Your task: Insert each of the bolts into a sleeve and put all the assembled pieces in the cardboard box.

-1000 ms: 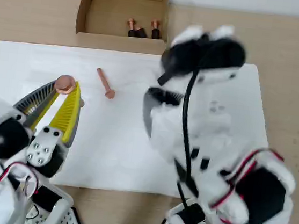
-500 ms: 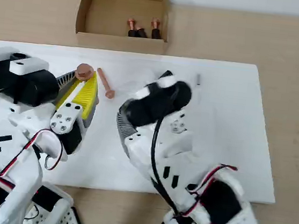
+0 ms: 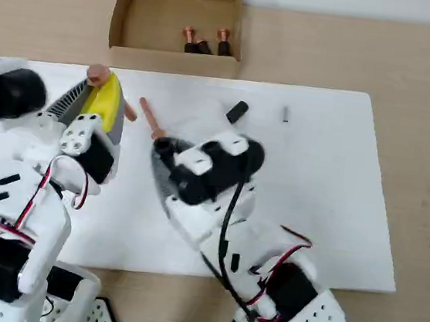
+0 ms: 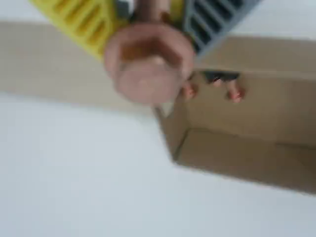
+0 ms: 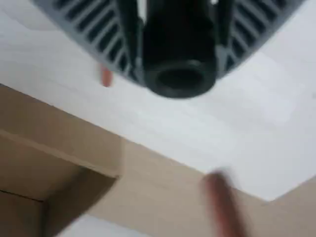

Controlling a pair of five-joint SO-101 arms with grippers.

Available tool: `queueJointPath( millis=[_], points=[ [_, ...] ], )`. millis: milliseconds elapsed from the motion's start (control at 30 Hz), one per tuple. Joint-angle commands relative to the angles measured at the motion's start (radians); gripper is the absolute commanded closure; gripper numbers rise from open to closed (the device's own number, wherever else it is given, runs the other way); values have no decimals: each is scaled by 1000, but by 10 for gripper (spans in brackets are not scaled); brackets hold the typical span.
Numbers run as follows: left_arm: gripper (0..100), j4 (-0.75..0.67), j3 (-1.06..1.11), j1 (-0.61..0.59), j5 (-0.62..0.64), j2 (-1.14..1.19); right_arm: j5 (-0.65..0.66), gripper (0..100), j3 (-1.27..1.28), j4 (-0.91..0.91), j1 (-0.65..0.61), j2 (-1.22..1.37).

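Moved nearer the cardboard box (image 3: 120, 14), left tool (image 3: 94, 86) clamps a bolt (image 3: 96, 75).

Ahead of the left pincer (image 3: 96, 85): the near wall and corner of the open brown cardboard box (image 3: 172, 61) stand close across the way; the way in is over its rim.
Inside the box: copper-and-black assembled pieces (image 3: 205, 42) bunch on the side farther from the left pincer; the floor on the nearer side is bare cardboard.
Between the pincers: a loose copper bolt (image 3: 151, 119) lies on the flat white mat (image 3: 328, 189), just beside the tip of the right pincer (image 3: 163, 149).
Ahead and right of the right pincer: a short black cylindrical sleeve (image 3: 237, 111) lies on the mat, with a small dark pin (image 3: 285, 115) beyond it; there is a gap between them.
Right of the right pincer: a wide stretch of white mat.
Jaws: the left pair is filled by a gripped copper bolt head (image 4: 148, 64), the right pair by a gripped black tube (image 5: 178, 54).
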Motion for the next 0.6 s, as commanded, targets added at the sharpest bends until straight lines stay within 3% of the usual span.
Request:
queueJointPath(
  millis=[0,300,567],
  points=[
    [992,-41,-9,-3,38,5,9,989,38,-66,-77,-56],
    [992,61,-11,140,34,-1,11,989,208,-196,-180,-205],
    [992,160,-11,78,-44,-74,60,989,214,-190,-173,-252]
  ],
)
